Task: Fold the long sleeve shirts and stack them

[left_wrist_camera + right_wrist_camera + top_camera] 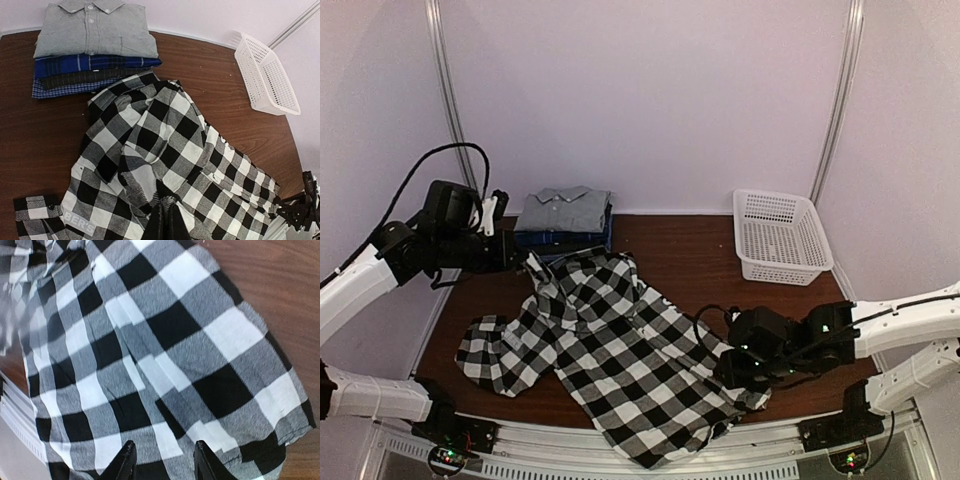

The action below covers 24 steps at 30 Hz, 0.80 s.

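The black-and-white check long sleeve shirt (620,345) lies spread and rumpled across the table's middle, its hem hanging at the front edge. At the shirt's back left corner, my left gripper (527,260) is shut on a bunched fold of check cloth (169,210). Over the shirt's right front corner (235,365), my right gripper (165,465) stands open; its two black fingertips (126,460) are apart above flat cloth and hold nothing. Folded shirts are stacked at the back left: plain grey (95,30) on top, dark blue and blue-checked ones (90,67) beneath.
A white lattice basket (780,235) stands at the back right, also in the left wrist view (265,75). Bare brown table (690,250) shows between the stack and the basket. A metal rail (570,455) runs along the front edge.
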Tool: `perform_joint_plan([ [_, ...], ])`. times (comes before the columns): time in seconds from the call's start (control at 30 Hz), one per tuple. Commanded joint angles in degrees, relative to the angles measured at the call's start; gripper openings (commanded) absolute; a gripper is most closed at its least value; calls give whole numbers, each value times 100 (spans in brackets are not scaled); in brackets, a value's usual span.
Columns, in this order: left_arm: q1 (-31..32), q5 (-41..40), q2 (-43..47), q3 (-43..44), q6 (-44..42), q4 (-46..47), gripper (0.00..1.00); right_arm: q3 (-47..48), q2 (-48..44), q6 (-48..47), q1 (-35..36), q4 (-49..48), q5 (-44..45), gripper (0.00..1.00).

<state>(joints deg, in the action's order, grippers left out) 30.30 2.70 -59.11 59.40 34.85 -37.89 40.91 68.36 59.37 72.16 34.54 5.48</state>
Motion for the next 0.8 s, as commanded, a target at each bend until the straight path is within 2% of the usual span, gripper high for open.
perform_joint_plan([
  [0.0,-4,485,-254,158,-35,677,0,215,80,-436,-537,-689,434,41],
  [0.17,24,757,-663,164,-83,1070,0,248,250,-1123,-1571,-1375,349,45],
  [0.3,88,1039,-1372,323,-173,1434,0,-55,307,-1286,-2231,-1680,222,46],
  [0.4,172,1241,-2004,551,-180,1808,0,-280,316,-1220,-2321,-2071,-56,44],
  [0.53,292,1382,-2972,936,-160,2370,0,-415,434,-1070,-2247,-2658,-472,37],
  [0.77,318,1664,-4860,2018,-122,2920,0,-385,1157,-972,-2128,-3366,-533,31],
])
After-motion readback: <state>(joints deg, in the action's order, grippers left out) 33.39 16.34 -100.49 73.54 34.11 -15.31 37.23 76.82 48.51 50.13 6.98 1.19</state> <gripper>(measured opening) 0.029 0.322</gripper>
